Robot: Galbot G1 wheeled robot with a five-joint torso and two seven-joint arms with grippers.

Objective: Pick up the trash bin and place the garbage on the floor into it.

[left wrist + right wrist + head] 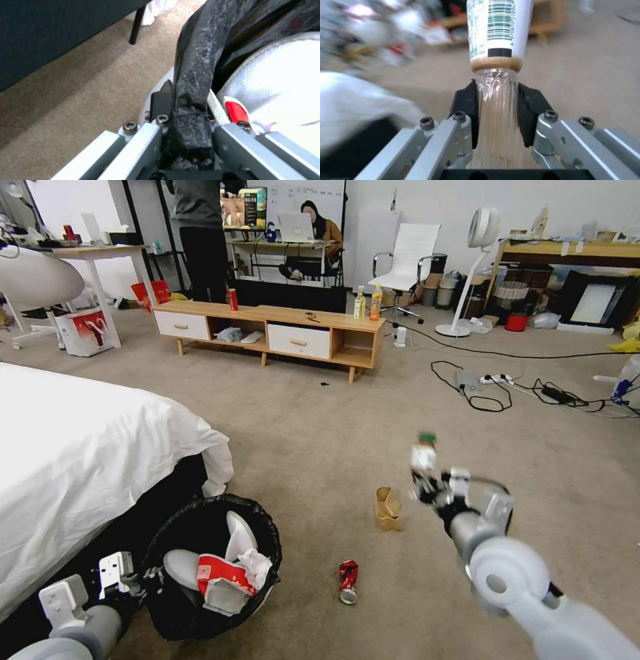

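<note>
A: Entry one, containers. The trash bin [212,570] is sitting low at the robot's left, just beside the bed [80,460], lined with a crinkly black bag [195,75]. Inside, a crushed red-and-white wrapper [223,577] is lying over crumpled white tissues [257,565], with pale grey flaps [239,535] standing up behind them.

B: And the garbage outside the bin?

A: A crushed red can [348,581] is lying on the floor [320,447] just to the right of the bin. A tan paper bag [388,509] is standing farther out, between the can and the right arm. The clear bottle [424,453], green cap uppermost, is being held off the carpet.

B: View differences?

A: The head view is giving the layout: bin, can, bag, and the low wooden cabinet [270,333] with two upright yellow drink bottles [368,303] and an upright red can [233,299] well beyond. The left wrist view is showing the contact at the rim; the right wrist view is showing the bottle's barcode label [500,27] and ribbed clear base [496,112], with a blurred background.

B: Jaws?

A: The left gripper [190,125] is clamping the bin's rim, jaws drawn in tight on the bag-covered edge, one black pad [161,102] outside against the white wall, the other hidden inside the bag. The right gripper [496,110] is pinching the bottle's lower body, jaws narrowed to the bottle's width, both pads [465,105] touching the plastic.
</note>
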